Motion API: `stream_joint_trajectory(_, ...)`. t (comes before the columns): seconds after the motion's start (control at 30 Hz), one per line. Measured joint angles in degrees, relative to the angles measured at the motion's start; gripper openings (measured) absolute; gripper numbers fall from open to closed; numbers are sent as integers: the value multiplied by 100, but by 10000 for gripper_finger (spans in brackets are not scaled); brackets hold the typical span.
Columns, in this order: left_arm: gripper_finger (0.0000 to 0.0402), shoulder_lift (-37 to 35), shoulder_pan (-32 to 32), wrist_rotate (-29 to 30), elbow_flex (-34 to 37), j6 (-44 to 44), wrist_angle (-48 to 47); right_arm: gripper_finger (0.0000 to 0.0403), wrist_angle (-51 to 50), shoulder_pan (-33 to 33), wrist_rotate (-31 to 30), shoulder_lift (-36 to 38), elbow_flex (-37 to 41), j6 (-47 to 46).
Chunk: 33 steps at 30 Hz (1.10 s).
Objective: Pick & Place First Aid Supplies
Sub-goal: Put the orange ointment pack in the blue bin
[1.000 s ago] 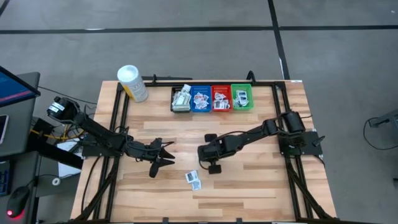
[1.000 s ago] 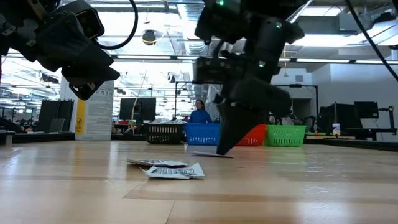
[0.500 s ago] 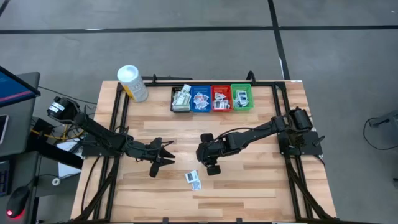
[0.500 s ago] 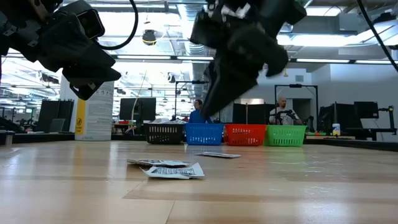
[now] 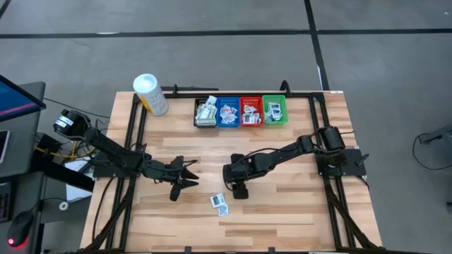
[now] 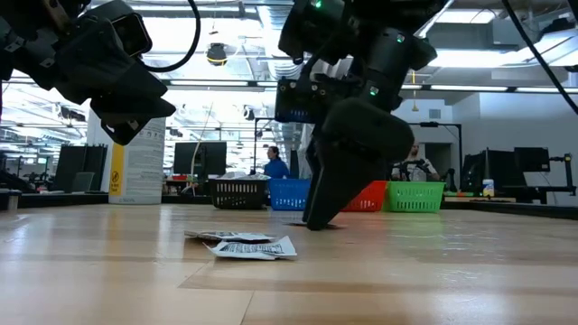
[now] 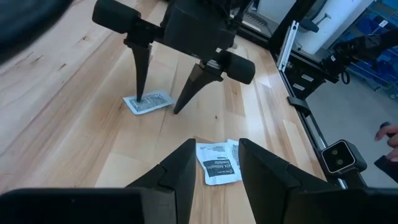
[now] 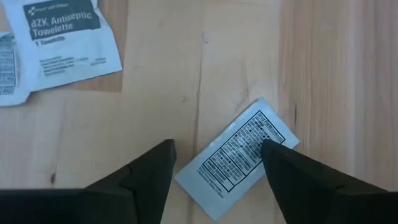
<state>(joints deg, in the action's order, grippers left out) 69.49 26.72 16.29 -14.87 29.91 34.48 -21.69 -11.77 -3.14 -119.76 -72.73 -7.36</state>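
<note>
A small white packet (image 8: 239, 155) with a black printed panel lies flat on the wooden table (image 5: 296, 204). My right gripper (image 8: 214, 155) points steeply down over it, open, its fingertips low at the table. One finger (image 7: 142, 93) stands at the packet's (image 7: 149, 102) end, the other (image 7: 186, 99) beside it on bare wood. Two more packets (image 5: 219, 202), one marked antiseptic towelette (image 8: 62, 37), lie overlapping nearer the front edge. My left gripper (image 7: 214, 152) hovers open above the table's left half (image 5: 192, 175), holding nothing. My right gripper comes at the packet from above, pointing steeply down. One fingertip (image 8: 280, 162) overlaps the packet's corner (image 8: 264, 134); whether it touches the packet I cannot tell. The packet lies flat on the table.
Black (image 5: 205, 113), blue (image 5: 227, 111), red (image 5: 251, 111) and green (image 5: 275, 110) bins holding packets stand in a row at the far edge. A white tub (image 5: 150, 94) stands at the far left. People show in the room behind the table.
My right gripper stood with its fingers together on the table at the packet, rose clear of it, then came down again over it, and its fingers have opened wide. The packet has stayed flat on the table.
</note>
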Motion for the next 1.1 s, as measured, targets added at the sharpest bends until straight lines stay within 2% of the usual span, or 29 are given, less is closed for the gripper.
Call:
stream_joint_trajectory(0.17, 121, 0, 0, 0, 0, 0, 0, 213, -2, -9, 93, -71, -4, -214)
stream_joint_trajectory(0.67, 121, 0, 0, 0, 0, 0, 2, 74, -9, -15, 181, 214, 24, -228)
stream_joint_trajectory(0.9, 121, 0, 0, 0, 0, 0, 2, 29, -10, -19, 191, 214, 14, -331)
stream_joint_trajectory(1.1, 121, 0, 0, 0, 0, 0, 2, 3, -921, -17, 220, 156, -617, -399)
